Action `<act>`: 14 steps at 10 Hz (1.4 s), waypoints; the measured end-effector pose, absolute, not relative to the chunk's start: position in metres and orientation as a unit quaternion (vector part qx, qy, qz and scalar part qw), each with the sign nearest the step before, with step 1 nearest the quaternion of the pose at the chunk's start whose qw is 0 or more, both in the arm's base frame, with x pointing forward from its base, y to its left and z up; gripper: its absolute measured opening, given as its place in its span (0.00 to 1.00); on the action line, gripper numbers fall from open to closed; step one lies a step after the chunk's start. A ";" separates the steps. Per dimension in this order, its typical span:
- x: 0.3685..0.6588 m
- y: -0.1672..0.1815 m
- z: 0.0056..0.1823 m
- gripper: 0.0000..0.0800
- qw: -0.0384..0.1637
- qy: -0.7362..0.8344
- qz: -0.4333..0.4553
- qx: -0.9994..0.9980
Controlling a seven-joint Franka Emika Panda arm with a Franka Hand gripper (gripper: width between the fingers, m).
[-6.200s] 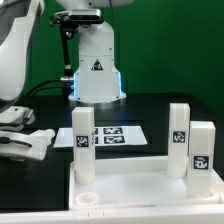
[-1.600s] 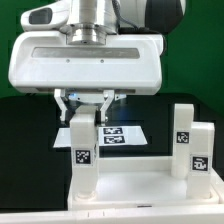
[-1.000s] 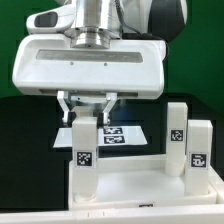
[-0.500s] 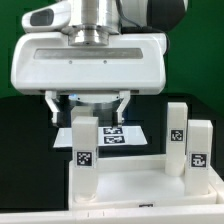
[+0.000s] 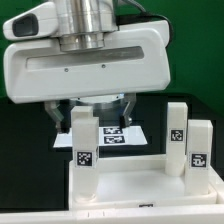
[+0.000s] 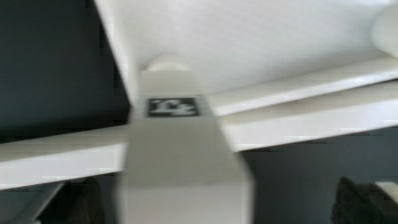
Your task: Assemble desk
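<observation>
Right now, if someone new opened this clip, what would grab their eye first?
The big white wrist housing fills the upper half of the exterior view, its pincer spread open above the leg on the exterior view's left. That leg stands upright on the tabletop panel, free of the fingers. Two more tagged legs stand on the exterior view's right, with the marker board lying behind.

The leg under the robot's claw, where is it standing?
In the exterior view the leg stands upright at the tabletop's left end, under the open gripper, before the marker board.
</observation>
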State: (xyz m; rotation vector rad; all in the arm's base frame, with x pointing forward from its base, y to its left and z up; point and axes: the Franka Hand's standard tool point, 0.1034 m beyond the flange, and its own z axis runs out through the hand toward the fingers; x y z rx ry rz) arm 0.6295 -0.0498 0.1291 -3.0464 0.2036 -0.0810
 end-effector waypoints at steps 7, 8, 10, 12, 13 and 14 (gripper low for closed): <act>0.631 -0.055 0.126 0.35 0.033 0.150 -0.036 -0.988; 0.631 -0.055 0.126 0.36 0.034 0.174 -0.035 -0.984; 0.631 -0.058 0.125 0.36 0.043 0.288 -0.033 -0.956; 0.632 -0.060 0.124 0.36 0.056 0.441 -0.034 -0.895; 0.630 -0.059 0.123 0.36 0.058 0.531 -0.036 -0.845; 0.628 -0.058 0.123 0.36 0.063 0.577 -0.037 -0.813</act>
